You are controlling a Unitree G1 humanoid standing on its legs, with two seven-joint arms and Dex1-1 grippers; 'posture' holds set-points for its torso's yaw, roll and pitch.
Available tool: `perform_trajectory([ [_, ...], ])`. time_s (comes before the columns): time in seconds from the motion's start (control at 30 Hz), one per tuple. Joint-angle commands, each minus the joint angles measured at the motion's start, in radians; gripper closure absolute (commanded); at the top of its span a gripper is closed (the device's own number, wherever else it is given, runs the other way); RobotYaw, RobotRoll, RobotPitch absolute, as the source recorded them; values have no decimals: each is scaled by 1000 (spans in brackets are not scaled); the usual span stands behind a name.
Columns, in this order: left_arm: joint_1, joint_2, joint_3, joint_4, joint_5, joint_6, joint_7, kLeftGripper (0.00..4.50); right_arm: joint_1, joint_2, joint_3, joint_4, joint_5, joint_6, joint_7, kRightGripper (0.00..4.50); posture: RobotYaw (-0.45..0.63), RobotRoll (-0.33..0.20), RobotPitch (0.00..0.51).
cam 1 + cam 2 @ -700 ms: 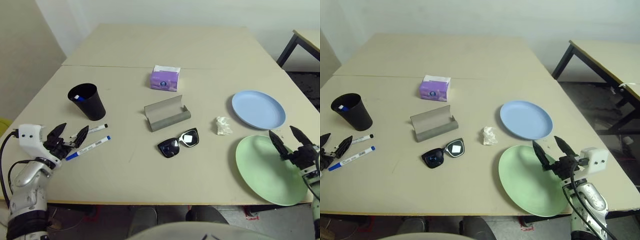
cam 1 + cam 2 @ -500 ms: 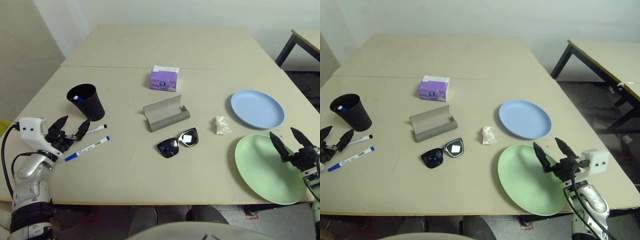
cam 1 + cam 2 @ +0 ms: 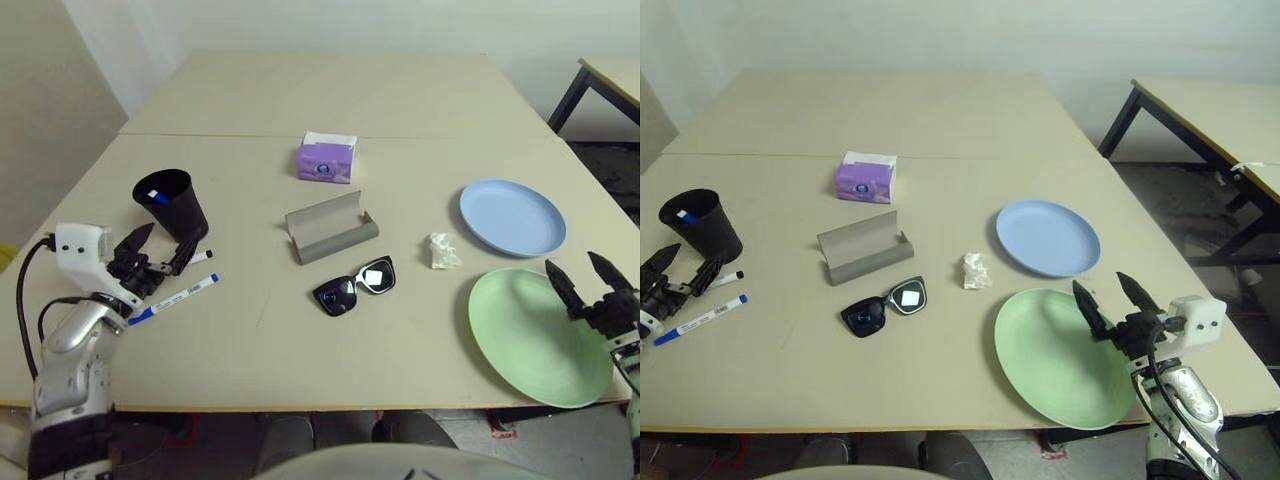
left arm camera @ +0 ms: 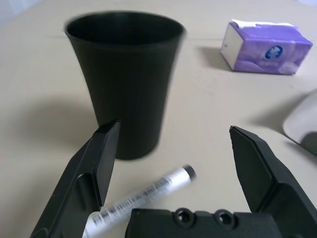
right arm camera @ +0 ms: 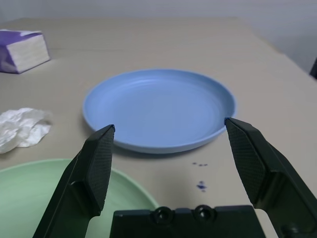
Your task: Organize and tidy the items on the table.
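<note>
This looks like a plain office or lab room. Two large beige desks [image 3: 330, 100] stand pushed together, with a seam between them, against bare pale walls [image 3: 300, 20]. Another desk with dark metal legs [image 3: 1200, 110] stands to the right. Office bits sit on top: a black pen cup [image 3: 171, 204], markers [image 3: 175, 298] and a purple tissue box [image 3: 326, 159].

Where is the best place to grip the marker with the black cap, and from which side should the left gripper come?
Probably at mid-barrel, from above. The black-cap marker lies flat on the table, right beside the black cup, so a sideways approach risks bumping the cup. The left gripper, open, should set its fingers across the thin barrel, not along it.
</note>
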Motion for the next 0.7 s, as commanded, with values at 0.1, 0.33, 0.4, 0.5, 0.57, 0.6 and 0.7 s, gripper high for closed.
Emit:
perform_trajectory([
  [0.1,31,-2,11,-41,-15,33,11,40,5,-14,-6,21,0,6,10,0,-60,0,34],
  [0.33,41,29,14,14,-33,23,-65,40,-33,-33,-3,69,-8,-1,9,0,-52,0,29],
  [0.4,33,48,-6,37,-46,22,-129,40,-38,-33,-1,72,-10,-2,7,0,-59,0,28],
  [0.5,21,77,-38,66,-64,18,-243,40,-35,-28,0,70,-13,-6,5,0,-62,0,25],
  [0.57,11,95,-59,84,-74,9,-320,40,-26,-24,1,60,-13,-8,4,0,-73,0,21],
  [0.6,6,104,-71,92,-78,2,-363,40,-22,-22,0,56,-12,-9,2,0,-75,0,20],
  [0.7,-6,130,-106,114,-74,-34,-468,40,-4,-17,-5,39,-8,-12,-3,0,-92,0,13],
])
